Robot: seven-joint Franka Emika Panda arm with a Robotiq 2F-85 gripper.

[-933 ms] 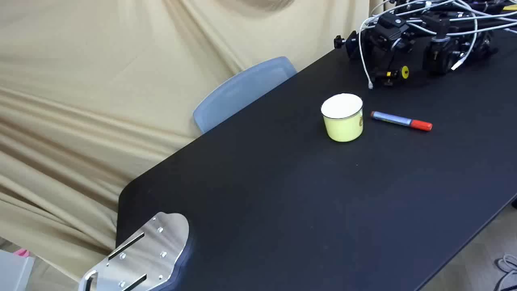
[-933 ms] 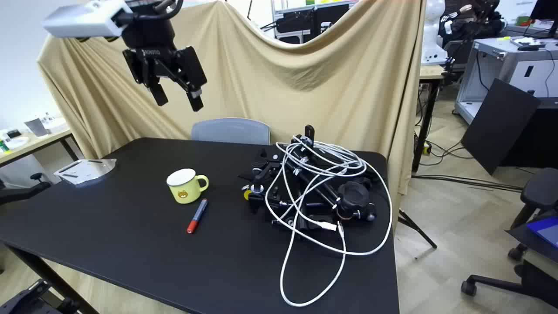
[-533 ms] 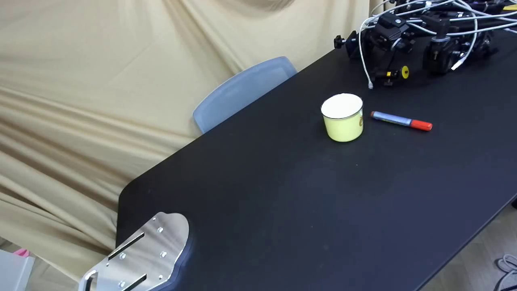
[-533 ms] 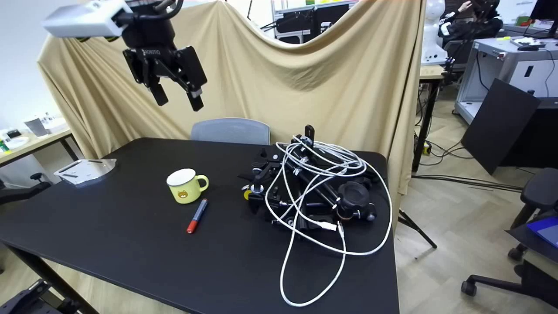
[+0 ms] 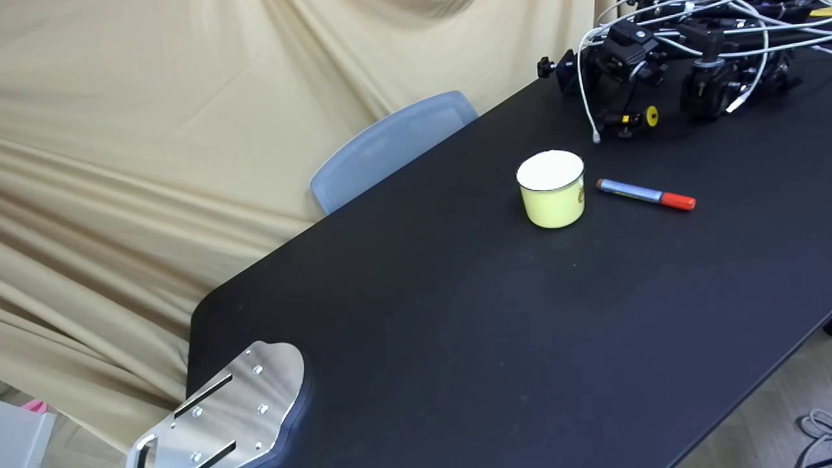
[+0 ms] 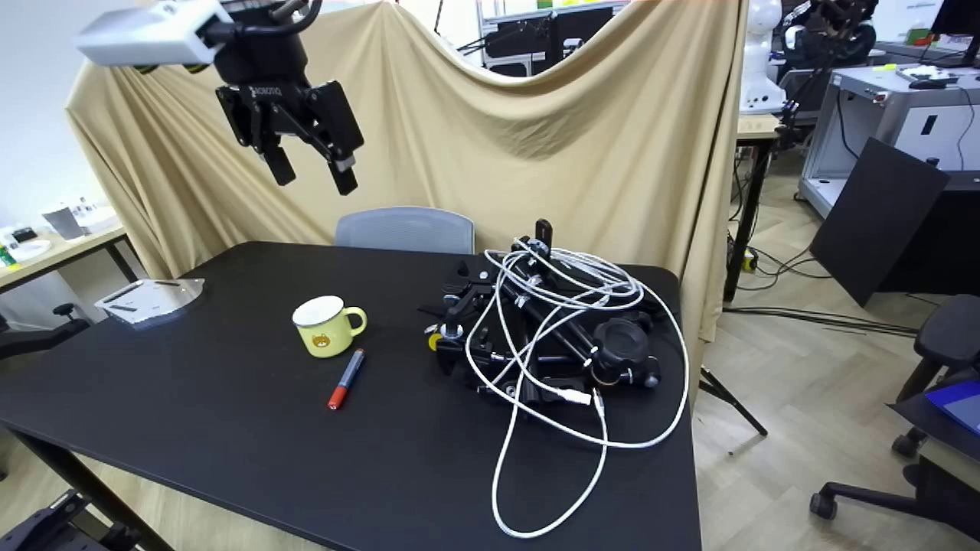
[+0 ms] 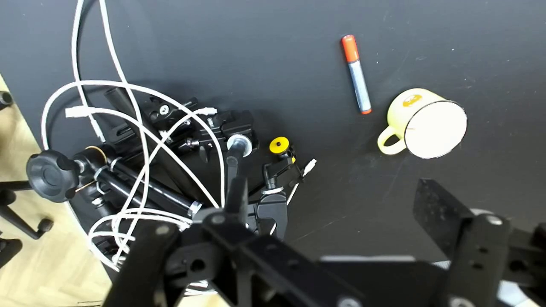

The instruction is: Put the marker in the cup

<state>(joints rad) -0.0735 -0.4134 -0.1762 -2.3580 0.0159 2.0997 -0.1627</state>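
Observation:
The marker [image 5: 645,194] lies flat on the dark table, with a blue-grey barrel and a red cap; it also shows in an exterior view [image 6: 347,380] and in the wrist view [image 7: 357,74]. The pale yellow-green cup [image 5: 552,207] stands upright close beside it, white inside, not touching it. The cup also shows in an exterior view [image 6: 325,337] with its handle and a bear print, and in the wrist view [image 7: 433,128]. My gripper [image 6: 314,176] is open and empty, high above the table; its spread fingers show in the wrist view [image 7: 332,198].
A pile of black stands and clamps [image 6: 624,348] with white cables [image 6: 509,459] lies on the table beside the marker. A metal plate [image 5: 227,403] lies at the table's end. A grey-blue chair [image 6: 406,229] stands behind the table [image 6: 230,428], before a beige curtain [image 6: 536,153].

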